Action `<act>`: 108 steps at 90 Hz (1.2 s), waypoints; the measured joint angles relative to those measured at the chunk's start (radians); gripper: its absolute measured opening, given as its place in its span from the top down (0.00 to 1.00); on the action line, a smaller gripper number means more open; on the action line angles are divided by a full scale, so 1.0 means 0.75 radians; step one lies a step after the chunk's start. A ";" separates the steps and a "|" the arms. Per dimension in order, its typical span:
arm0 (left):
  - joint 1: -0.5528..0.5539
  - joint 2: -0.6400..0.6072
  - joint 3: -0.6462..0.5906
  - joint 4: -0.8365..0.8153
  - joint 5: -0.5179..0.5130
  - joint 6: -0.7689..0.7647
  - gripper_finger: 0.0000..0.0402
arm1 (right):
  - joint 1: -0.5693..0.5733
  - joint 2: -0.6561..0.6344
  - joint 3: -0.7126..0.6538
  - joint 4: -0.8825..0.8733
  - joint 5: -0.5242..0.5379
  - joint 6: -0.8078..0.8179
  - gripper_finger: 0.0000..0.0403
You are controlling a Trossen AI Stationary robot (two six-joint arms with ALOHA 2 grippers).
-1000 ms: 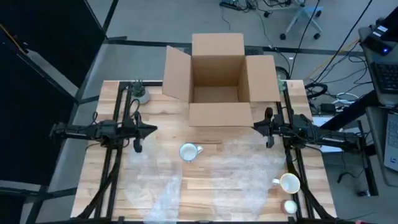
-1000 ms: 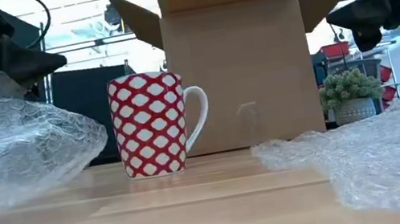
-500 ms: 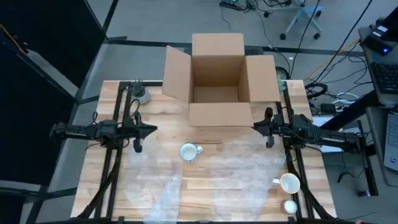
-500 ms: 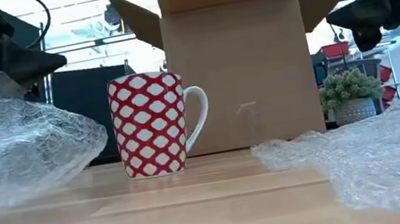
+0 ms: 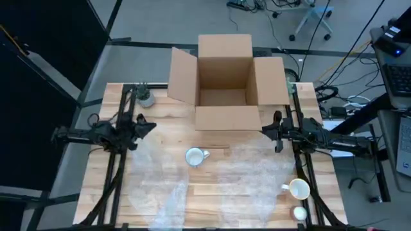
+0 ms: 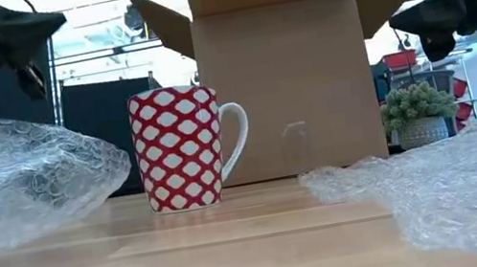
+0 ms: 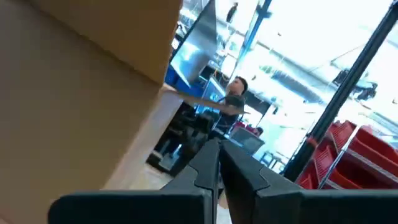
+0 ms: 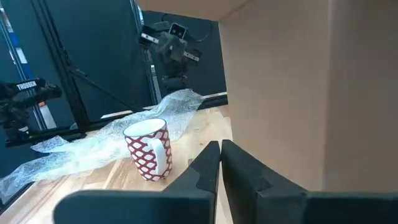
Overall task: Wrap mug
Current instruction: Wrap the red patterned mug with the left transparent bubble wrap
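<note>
Low view: glossy red-lattice mug (image 6: 179,149) stands between crinkled bubble wrap (image 6: 17,175); both pincers seemingly pressed together.

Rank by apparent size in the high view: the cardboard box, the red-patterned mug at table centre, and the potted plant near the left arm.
1. Cardboard box, by far the largest.
2. Red-patterned mug.
3. Potted plant: looks close to the mug in size, perhaps slightly smaller; that order is unsure.
</note>
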 joint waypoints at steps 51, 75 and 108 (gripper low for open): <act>-0.276 0.967 1.017 -1.737 0.279 -0.330 1.00 | 0.000 -0.001 0.000 -0.001 0.000 0.000 0.99; -0.380 1.295 0.881 -1.876 0.387 -0.471 1.00 | 0.000 -0.001 0.000 -0.001 0.000 0.000 0.99; -0.226 1.463 0.608 -1.616 0.249 -0.564 1.00 | 0.000 0.000 -0.001 -0.001 0.001 0.000 0.99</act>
